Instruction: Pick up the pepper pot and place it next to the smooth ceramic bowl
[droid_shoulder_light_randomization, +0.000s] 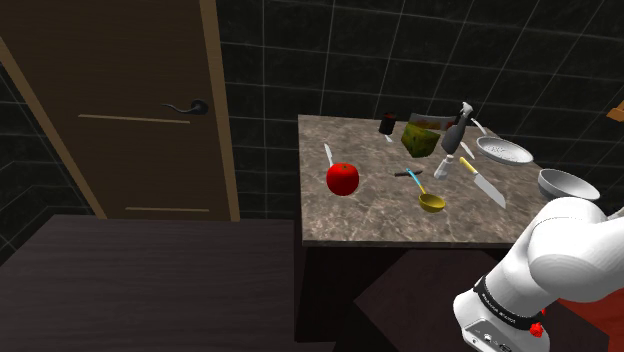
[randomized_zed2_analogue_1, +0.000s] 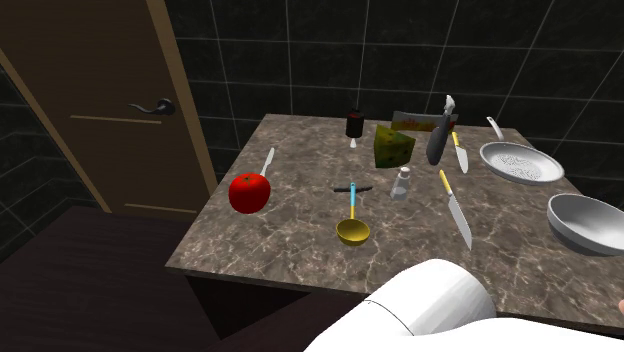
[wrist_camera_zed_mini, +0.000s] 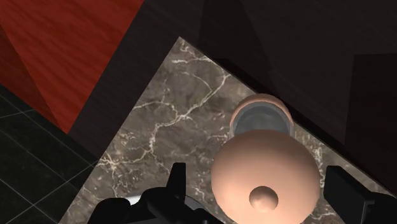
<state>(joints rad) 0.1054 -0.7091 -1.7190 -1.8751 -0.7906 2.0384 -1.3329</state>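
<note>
Trouble can come from the shape: what I take for the pepper pot (wrist_camera_zed_mini: 264, 159), pale pink and rounded with a small knob, sits between the fingers of my black gripper (wrist_camera_zed_mini: 259, 184), which is spread wide and grasps nothing. If I close on the dome, it can slip out. The brown marbled table (wrist_camera_zed_mini: 165, 127) ends nearby, so a push may drop it. The smooth grey bowl (randomized_zed2_analogue_1: 590, 222) sits at 3 o'clock on the table in the second exterior view. I can read no label or writing.
</note>
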